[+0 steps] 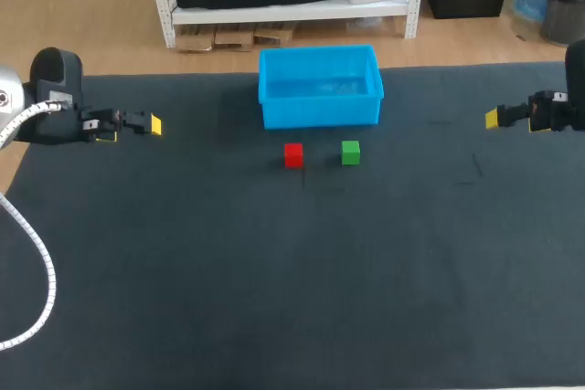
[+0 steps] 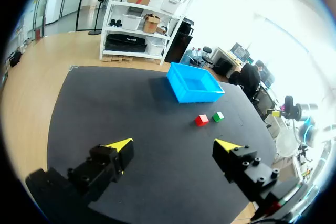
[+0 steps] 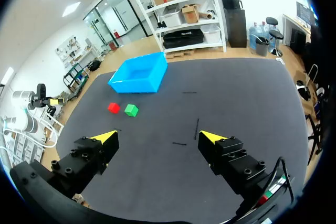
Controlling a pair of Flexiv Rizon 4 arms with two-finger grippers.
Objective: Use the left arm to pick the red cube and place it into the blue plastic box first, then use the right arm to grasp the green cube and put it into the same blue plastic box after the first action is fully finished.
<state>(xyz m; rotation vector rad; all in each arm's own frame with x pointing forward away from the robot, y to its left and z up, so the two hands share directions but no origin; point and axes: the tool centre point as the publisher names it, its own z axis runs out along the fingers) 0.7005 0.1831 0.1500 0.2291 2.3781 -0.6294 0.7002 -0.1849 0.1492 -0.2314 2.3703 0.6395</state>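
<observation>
Red cube (image 1: 292,154) and green cube (image 1: 350,152) sit near, seemingly clear of, blue box (image 1: 320,112).

Red cube (image 1: 292,154), green cube (image 1: 350,152), sky-blue box (image 1: 320,114), all on a plain charcoal-black desk (image 1: 274,299). Left claw (image 2: 175,144) and right claw (image 3: 157,137): black with bright yellow tips.

A dark, matte surface (image 1: 274,299) fills the scene from side to side. Toward its far edge, near the middle, a blue plastic box (image 1: 320,112) sits with its open side up. Just in front of the box lie a red cube (image 1: 292,154) and a green cube (image 1: 350,152), side by side, close but apart, the red one to the left. A few short thin marks (image 1: 475,167) show to the cubes' right.
</observation>
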